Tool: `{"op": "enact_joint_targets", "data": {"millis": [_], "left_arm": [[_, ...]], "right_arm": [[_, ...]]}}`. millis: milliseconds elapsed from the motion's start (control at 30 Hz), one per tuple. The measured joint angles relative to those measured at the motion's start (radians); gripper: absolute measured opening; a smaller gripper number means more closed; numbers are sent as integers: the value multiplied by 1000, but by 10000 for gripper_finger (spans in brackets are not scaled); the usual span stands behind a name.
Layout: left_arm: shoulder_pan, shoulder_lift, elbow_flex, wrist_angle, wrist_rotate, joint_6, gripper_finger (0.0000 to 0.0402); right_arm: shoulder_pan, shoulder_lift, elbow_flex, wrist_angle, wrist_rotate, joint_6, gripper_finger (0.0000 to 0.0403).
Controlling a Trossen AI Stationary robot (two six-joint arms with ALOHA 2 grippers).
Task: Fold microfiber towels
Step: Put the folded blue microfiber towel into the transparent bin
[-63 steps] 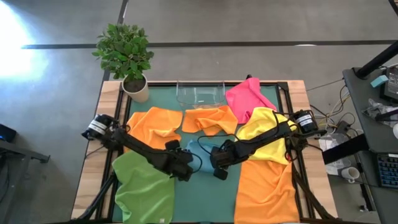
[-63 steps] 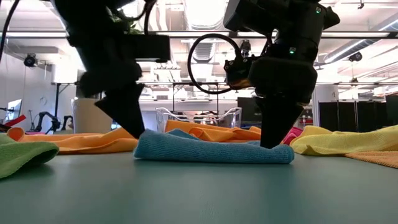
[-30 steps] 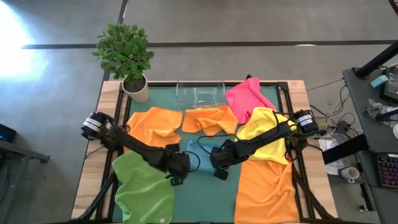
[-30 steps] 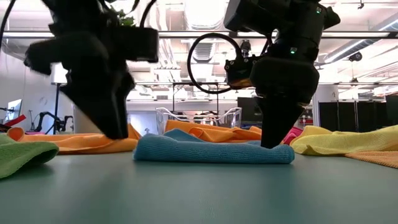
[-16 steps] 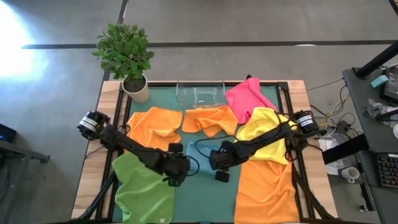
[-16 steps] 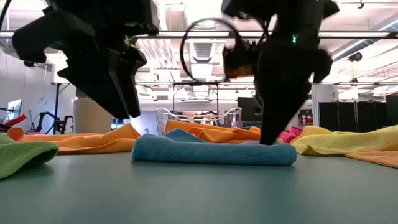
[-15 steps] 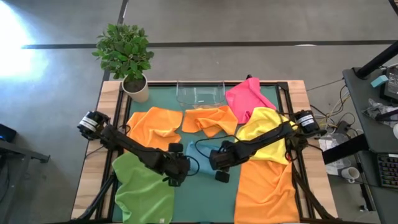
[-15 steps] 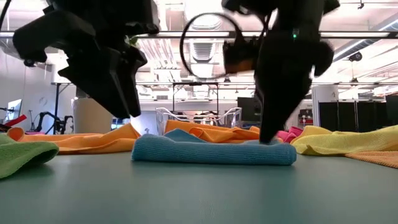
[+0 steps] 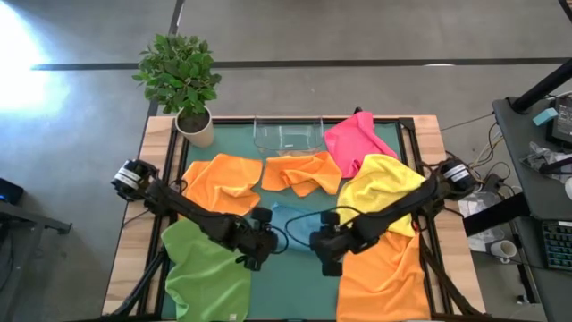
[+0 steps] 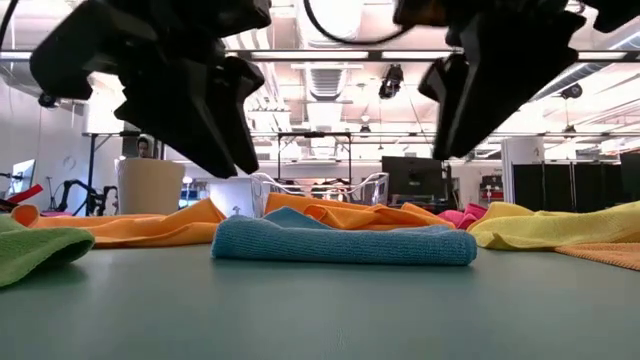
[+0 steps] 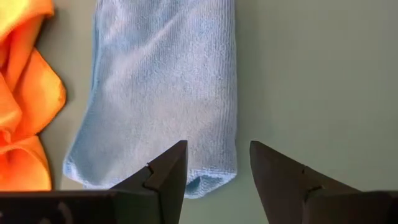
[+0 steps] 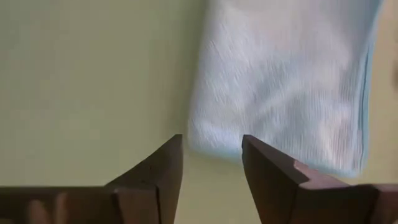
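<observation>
Here the green table mat (image 9: 295, 277) carries the cloths, largest spread first: a big orange towel (image 9: 380, 277) at the right front, under the right arm, then a green towel (image 9: 206, 273) at the left front. An orange towel (image 9: 223, 183) lies behind the green one, a yellow towel (image 9: 380, 183) on the right, a pink towel (image 9: 353, 136) at the right rear, and a smaller orange towel (image 9: 302, 172) near the middle. The light blue towel (image 10: 345, 243) lies folded flat at the centre. The clear tray (image 9: 288, 134) at the rear edge looks to hold nothing. The left gripper (image 11: 214, 171) and right gripper (image 12: 211, 163) both hang above the blue towel's ends, fingers spread apart, gripping nothing.
</observation>
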Motion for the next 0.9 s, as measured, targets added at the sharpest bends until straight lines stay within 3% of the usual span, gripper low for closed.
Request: {"op": "enact_joint_targets", "data": {"millis": [200,600,900], "left_arm": [[0,32,0,3,8,35,159],[2,50,-16,11,4,74,159],[10,131,-20,52,-17,77,159]], "right_arm": [[22,64,-16,125,25,-90,157],[20,153,-21,127,78,-68,157],[19,171,-34,129,106,-33,157]]}}
